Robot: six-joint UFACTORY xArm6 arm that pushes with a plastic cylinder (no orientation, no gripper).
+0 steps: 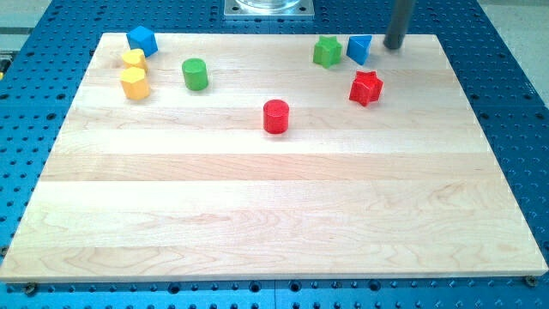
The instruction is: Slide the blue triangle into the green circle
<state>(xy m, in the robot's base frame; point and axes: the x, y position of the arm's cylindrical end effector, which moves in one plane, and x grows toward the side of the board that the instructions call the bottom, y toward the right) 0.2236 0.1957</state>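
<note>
The blue triangle [359, 49] sits near the view's top edge of the wooden board, right of centre. A green star-shaped block [327, 51] lies close against its left side. The green circle [196, 74], a green cylinder, stands far to the view's left of them, in the upper left part of the board. My tip [394, 45] is just to the right of the blue triangle, a small gap apart, near the board's top edge.
A red star-shaped block [366, 87] lies below the blue triangle. A red cylinder [276, 116] stands near the board's middle. A blue block [141, 39] and two yellow blocks [134, 59] [135, 83] cluster at the upper left, left of the green circle.
</note>
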